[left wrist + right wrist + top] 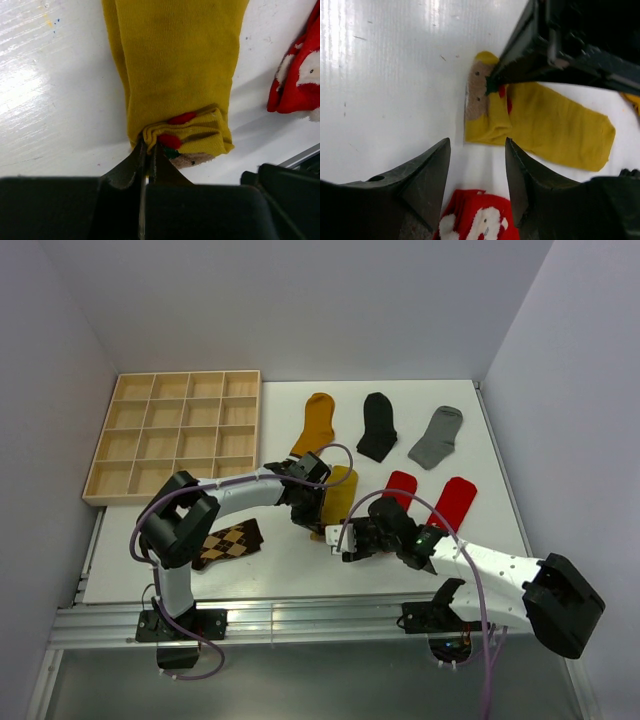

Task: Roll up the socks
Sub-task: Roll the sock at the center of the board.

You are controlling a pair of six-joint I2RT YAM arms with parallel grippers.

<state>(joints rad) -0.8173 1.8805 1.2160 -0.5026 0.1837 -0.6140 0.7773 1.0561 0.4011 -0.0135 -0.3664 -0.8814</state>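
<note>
The left gripper point(146, 150) is being pressed together on the folded end of the mustard sock point(175, 65), whose length is being stretched flat away from the jaws. The right gripper point(477, 162) is being held spread just beside that folded end, gripping nothing. A red printed sock point(475, 225) is being shown near the mustard sock, a black sock point(378, 427) and a grey sock point(437, 437) farther off.

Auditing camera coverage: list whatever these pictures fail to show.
Top view: brown argyle fabric sock, partly under the left arm's elbow.
Top view: half-rolled mustard yellow fabric sock, folded end covered by the left pincer.
Right wrist view: red white-printed fabric sock, cut off at the bottom edge.
</note>
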